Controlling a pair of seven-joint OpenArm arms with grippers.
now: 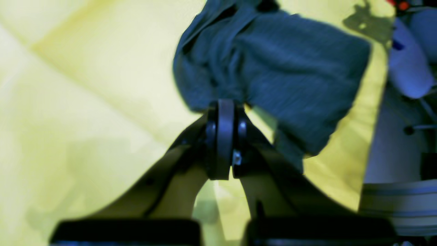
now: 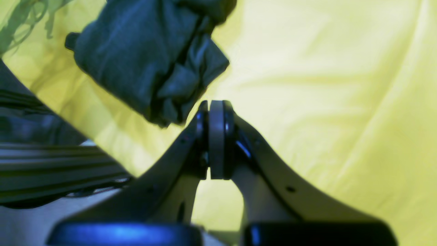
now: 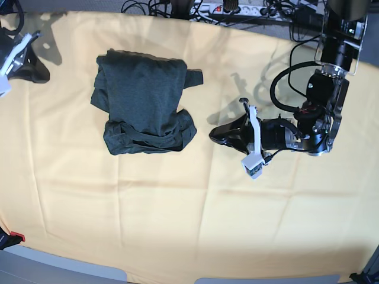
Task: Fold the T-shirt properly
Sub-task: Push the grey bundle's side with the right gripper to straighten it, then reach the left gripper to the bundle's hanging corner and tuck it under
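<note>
On the pale yellow tablecloth [image 3: 177, 207], left of centre in the base view, the T-shirt [image 3: 142, 100] lay as a dark folded bundle, rumpled along its lower edge. Just to its right hung the left gripper [image 3: 214, 135], apart from the cloth, its fingers pressed together and clenched on nothing in the wrist view. At the far upper-left corner sat the right gripper [image 3: 28, 50], well apart from the shirt, its fingers likewise closed and empty.

The T-shirt [image 3: 144, 103] is showing as matt, heathered knit cloth, softly rumpled. The tablecloth [image 3: 177, 225] is looking like smooth, creased fabric. The left gripper [image 3: 214, 135] is gleaming like glossy black plastic.
</note>
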